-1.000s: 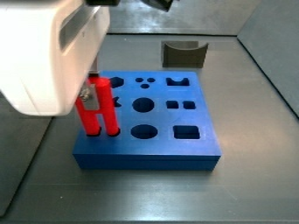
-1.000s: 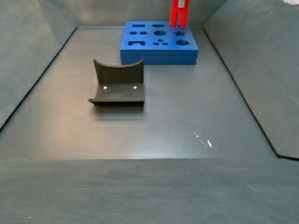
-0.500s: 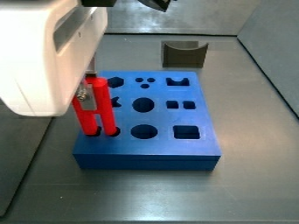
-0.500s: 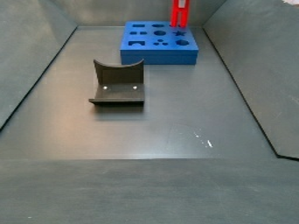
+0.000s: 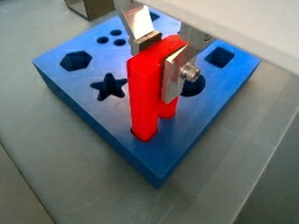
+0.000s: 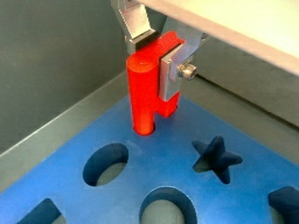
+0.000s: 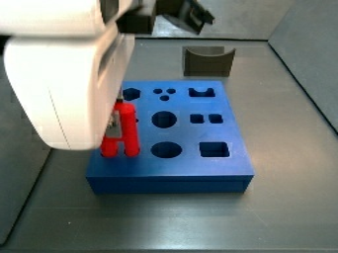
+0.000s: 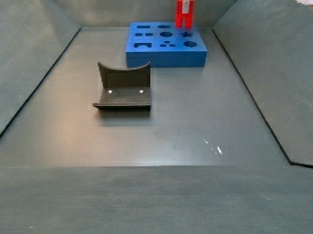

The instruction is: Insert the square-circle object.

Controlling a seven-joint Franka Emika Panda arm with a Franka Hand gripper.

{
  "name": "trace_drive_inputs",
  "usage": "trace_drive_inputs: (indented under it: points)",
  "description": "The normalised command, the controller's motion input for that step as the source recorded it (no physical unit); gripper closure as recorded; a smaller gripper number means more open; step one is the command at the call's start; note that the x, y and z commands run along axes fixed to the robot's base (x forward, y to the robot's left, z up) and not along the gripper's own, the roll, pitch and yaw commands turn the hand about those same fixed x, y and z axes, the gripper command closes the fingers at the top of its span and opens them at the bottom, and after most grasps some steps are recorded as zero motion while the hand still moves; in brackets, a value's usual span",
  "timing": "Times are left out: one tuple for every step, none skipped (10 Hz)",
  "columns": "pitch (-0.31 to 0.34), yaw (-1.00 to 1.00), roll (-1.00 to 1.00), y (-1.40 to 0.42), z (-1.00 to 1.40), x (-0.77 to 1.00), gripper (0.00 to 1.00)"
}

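The square-circle object (image 5: pixel 149 98) is a bright red piece of two joined pegs. It stands upright at one edge of the blue block (image 5: pixel 82 83), with its lower ends in the block's holes. My gripper (image 5: pixel 160 58) is shut on its upper part, one silver finger on each side. Both wrist views show this grip; the gripper (image 6: pixel 158 52) holds the red piece (image 6: pixel 145 87) over the blue block (image 6: pixel 233 188). In both side views the red piece (image 7: pixel 122 130) (image 8: pixel 184 13) stands on the blue block (image 7: pixel 199 170) (image 8: pixel 162 53).
The blue block has several other shaped holes, among them a star (image 5: pixel 108 87) and round ones (image 7: pixel 164 120). A grey-brown curved block (image 8: pixel 123 87) (image 7: pixel 208 59) stands on the grey floor away from the blue block. Grey walls bound the floor.
My gripper has moved down with the red piece. The piece now stands lower, its ends deeper in the blue block.
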Motion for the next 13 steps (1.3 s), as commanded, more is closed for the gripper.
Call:
trace_drive_inputs:
  points:
    - [-0.050, -0.05, 0.06, 0.00, -1.00, 0.03, 1.00]
    - [-0.020, -0.04, 0.05, -0.01, -1.00, 0.04, 1.00]
    - [-0.009, -0.03, 0.05, -0.01, -1.00, 0.05, 1.00]
    - [-0.010, 0.00, 0.05, 0.00, -1.00, 0.04, 1.00]
    - [-0.011, 0.00, 0.06, 0.00, -1.00, 0.05, 1.00]
    - [-0.010, 0.00, 0.05, 0.00, -1.00, 0.03, 1.00]
    - [-0.010, 0.00, 0.05, 0.00, -1.00, 0.03, 1.00]
    - [-0.010, 0.00, 0.05, 0.00, -1.00, 0.03, 1.00]
    - [-0.010, 0.00, 0.06, 0.00, -1.00, 0.05, 1.00]
    - [-0.009, 0.00, 0.06, -0.02, -1.00, 0.06, 1.00]
    - [-0.286, 0.00, -0.08, 0.00, -0.66, -0.05, 1.00]
    - [-0.004, 0.00, 0.00, -0.04, -0.08, 0.01, 1.00]
    - [0.000, 0.00, 0.08, -0.09, 0.00, 0.00, 1.00]
